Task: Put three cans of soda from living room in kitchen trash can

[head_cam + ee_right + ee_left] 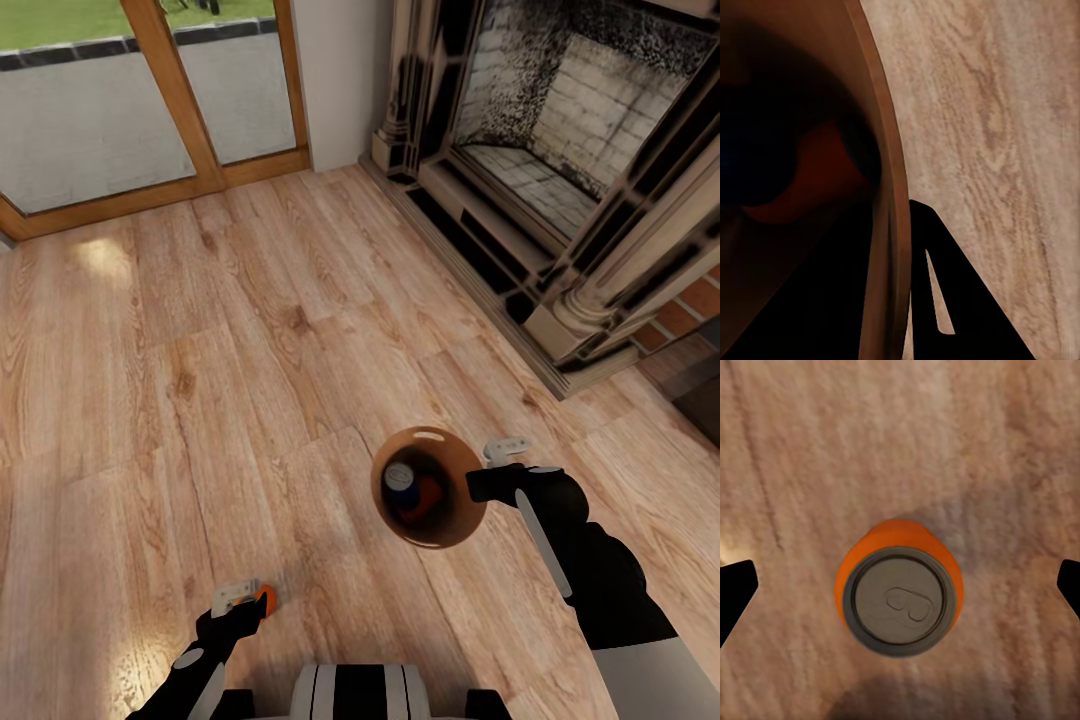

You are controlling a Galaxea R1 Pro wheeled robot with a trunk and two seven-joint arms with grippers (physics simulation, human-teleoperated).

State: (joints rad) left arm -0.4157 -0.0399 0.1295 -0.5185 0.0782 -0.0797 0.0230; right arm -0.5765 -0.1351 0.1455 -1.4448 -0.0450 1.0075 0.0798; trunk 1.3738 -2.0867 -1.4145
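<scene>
Orange soda can stands upright on the plank floor between your left gripper's wide-open, empty jaws, while your right gripper clamps the trash can's rim, keeping two cans inside.

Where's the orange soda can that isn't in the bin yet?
The orange can stands upright on the wood floor, low in the head view, under the open left gripper.
</scene>
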